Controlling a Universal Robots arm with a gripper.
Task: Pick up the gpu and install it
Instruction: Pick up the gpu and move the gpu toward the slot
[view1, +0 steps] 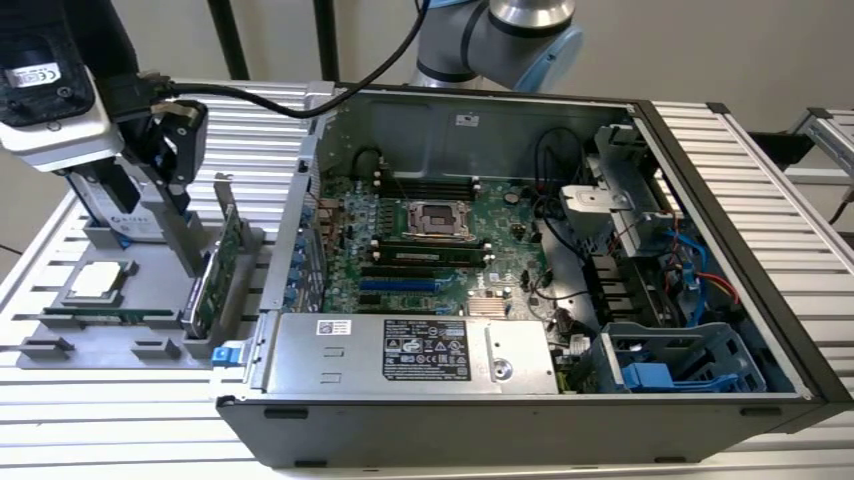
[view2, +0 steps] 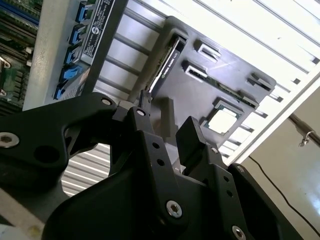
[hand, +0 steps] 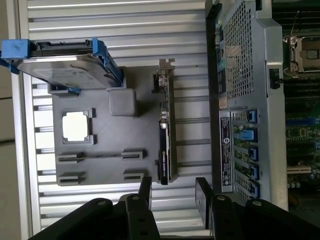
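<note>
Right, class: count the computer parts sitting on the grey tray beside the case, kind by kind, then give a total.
gpu: 1
hard drive: 1
processor chip: 1
memory stick: 1
Total: 4

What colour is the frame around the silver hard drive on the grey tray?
Blue; the drive's plastic frame shows best in the first wrist view.
</note>
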